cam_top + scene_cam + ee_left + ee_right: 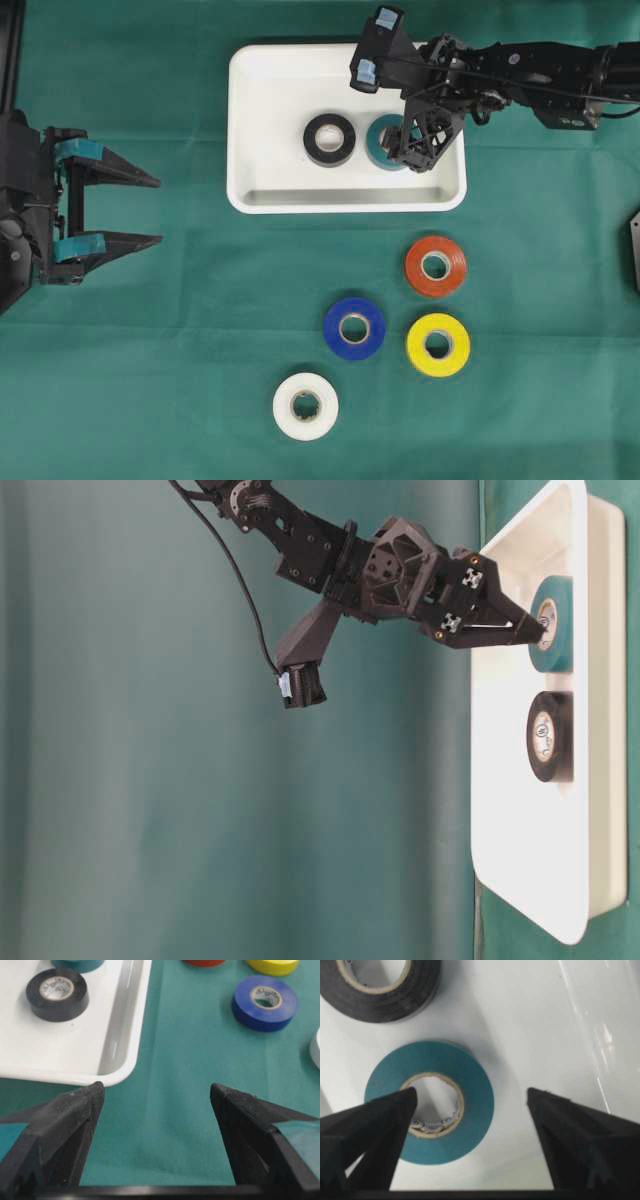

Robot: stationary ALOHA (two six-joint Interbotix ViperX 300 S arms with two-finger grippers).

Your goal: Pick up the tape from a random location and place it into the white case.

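The teal roll of plastic tape [429,1102] lies flat in the shallow white plastic case [262,188], directly beneath the right gripper [470,1097], whose jaws stand spread and hold nothing. One fingertip hangs over the cardboard core. A black tape roll [329,139] lies just beyond it in the case. The roll looks light, stiff and smooth-sided; pinching through the wall, core to rim, seems surest. The left gripper [157,1095] is spread over bare cloth.

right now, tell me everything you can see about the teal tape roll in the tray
The teal tape roll is a glossy teal ring around a pale cardboard core with faint print inside. It lies flat on the floor of the white case, right of the black tape roll in the overhead view, apart from it. The right gripper hangs just over it, jaws open, one tip over the core hole, not clamping it.
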